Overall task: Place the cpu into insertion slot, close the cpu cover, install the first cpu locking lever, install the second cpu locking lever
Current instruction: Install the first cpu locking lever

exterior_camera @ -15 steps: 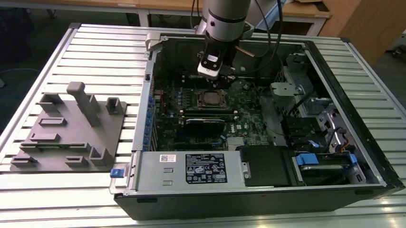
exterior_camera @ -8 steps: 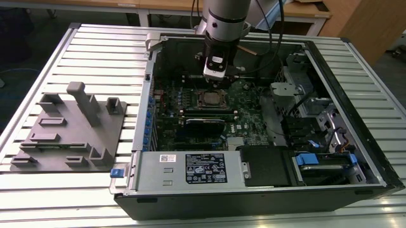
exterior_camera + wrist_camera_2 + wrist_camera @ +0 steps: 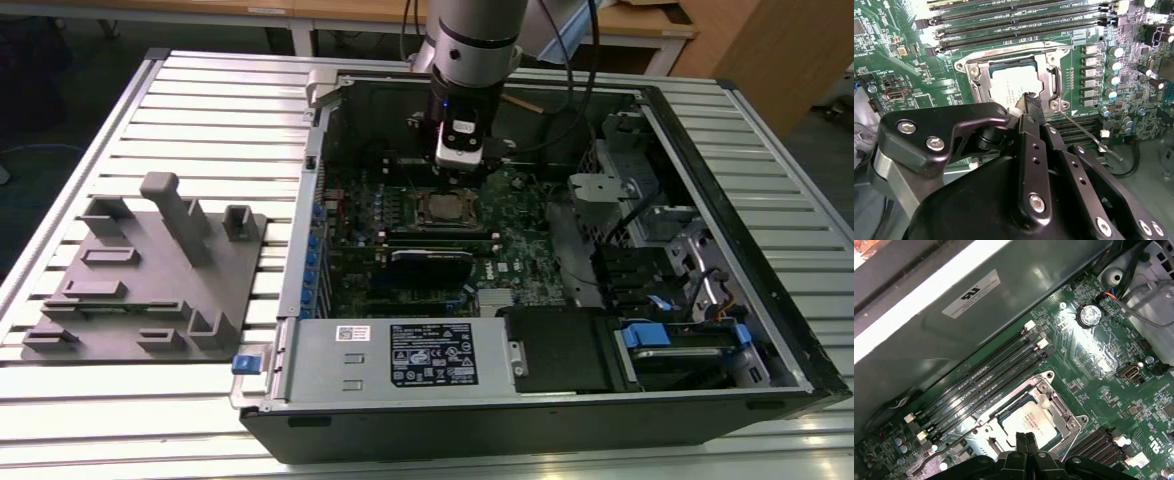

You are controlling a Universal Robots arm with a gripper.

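Observation:
The cpu (image 3: 1006, 85) lies flat in the insertion slot (image 3: 445, 210), its pale metal face showing through the cut-out of the cpu cover (image 3: 1046, 67), which lies down over it. In the first wrist view the cpu (image 3: 1034, 417) sits inside the same silvery cover frame (image 3: 1054, 400). My gripper (image 3: 1031, 99) is shut, with its narrow tips together right at the socket's edge and nothing between them. A thin wire locking lever (image 3: 1086, 134) sticks out loose from the socket corner beside the fingertips. Another lever (image 3: 1019, 51) runs along the socket edge by the memory slots.
The open computer case (image 3: 747, 230) walls in the motherboard on all sides. Long black memory slots (image 3: 984, 375) run beside the socket. A power supply (image 3: 400, 350) and blue-tabbed drive bay (image 3: 667, 335) fill the near end. A grey fixture plate (image 3: 147, 270) stands on the table at the exterior view's left.

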